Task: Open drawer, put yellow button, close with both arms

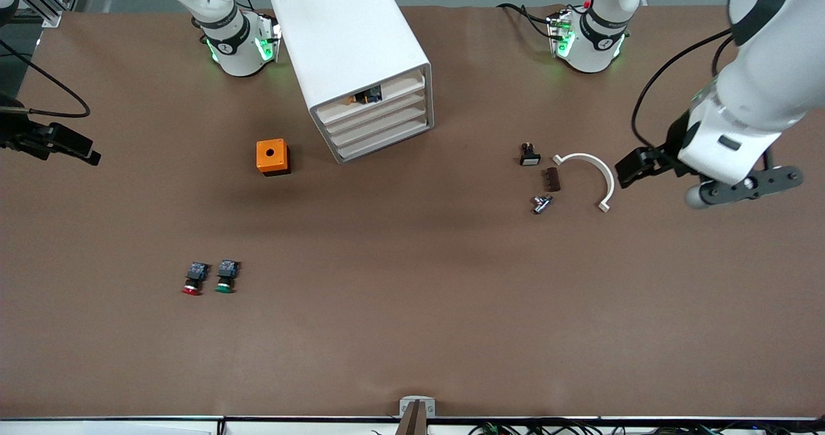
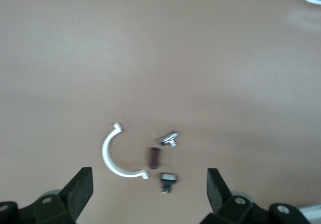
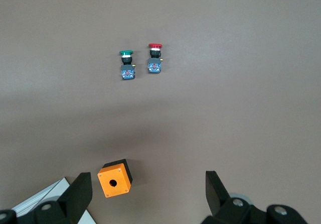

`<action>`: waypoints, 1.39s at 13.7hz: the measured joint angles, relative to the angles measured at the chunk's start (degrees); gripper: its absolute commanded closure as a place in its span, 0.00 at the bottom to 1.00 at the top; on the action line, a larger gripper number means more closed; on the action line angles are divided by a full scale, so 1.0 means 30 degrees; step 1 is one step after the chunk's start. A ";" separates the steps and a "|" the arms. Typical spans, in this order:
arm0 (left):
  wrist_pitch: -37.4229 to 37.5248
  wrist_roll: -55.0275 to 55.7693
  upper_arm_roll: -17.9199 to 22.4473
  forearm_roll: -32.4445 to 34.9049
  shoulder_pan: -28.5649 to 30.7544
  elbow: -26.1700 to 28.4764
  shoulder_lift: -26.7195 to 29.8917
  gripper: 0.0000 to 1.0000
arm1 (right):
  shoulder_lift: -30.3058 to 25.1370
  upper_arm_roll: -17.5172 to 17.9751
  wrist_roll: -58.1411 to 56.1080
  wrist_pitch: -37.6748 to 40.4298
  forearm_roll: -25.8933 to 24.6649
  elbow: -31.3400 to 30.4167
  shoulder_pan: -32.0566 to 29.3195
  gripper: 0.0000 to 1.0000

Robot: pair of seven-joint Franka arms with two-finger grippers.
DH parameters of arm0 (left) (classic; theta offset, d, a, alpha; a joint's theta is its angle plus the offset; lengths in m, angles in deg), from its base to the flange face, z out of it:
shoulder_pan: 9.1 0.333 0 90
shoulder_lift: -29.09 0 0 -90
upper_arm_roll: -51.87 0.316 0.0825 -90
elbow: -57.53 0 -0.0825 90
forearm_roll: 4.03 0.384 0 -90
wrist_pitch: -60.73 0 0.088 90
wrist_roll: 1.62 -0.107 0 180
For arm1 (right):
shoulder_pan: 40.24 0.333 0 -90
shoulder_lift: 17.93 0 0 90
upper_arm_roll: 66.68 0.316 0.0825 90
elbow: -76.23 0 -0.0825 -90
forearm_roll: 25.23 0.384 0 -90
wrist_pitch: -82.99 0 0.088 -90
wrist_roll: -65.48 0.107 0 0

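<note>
The yellow button [image 1: 356,99] sits in the top drawer [image 1: 370,97], which looks nearly closed. Both arms hang apart with fingers spread and empty: left gripper [image 2: 149,189] over small parts, right gripper [image 3: 149,194] over the worktop [image 1: 412,306].

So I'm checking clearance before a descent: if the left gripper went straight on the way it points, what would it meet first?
Probably bare table. The left gripper is open and its wrist view looks down on brown tabletop, with the white half-ring and small parts close to the line, so depth leaves some doubt.

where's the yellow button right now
In the front view, the yellow button sits inside the cabinet's top drawer, seen through its front.
</note>
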 measured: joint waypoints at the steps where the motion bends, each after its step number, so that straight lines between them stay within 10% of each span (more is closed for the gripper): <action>1: 0.0324 -0.0930 0.0416 0.0001 -0.0006 0.0032 0.0412 0.00 | 0.0000 0.0000 0.0000 0.0000 0.0000 0.0000 0.0000 0.00; 19: -0.0680 -0.4523 0.2891 0.0002 -0.0831 0.7245 0.6585 0.00 | 0.0000 -0.0066 -0.0010 -0.0323 -0.0001 -0.0006 -0.0002 0.00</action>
